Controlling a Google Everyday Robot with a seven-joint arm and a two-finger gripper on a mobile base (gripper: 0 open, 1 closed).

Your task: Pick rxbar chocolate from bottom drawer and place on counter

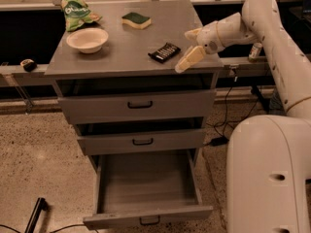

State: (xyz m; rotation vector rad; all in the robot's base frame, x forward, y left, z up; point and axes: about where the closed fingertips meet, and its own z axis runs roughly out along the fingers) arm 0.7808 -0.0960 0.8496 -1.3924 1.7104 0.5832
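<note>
The rxbar chocolate (164, 52) lies flat on the counter (121, 55), its print unreadable. Near it, at the counter's edge, the gripper (192, 46) hovers, jaws spread, pinching nothing. The bottom drawer (146, 181) stands pulled out.

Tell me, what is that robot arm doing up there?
The gripper is open at the counter's right edge, beside the bar but not holding it. The bar lies flat on the counter. The bottom drawer stands pulled out and looks empty, so the job looks done. A bowl, sponge and green bag sit farther back.
</note>
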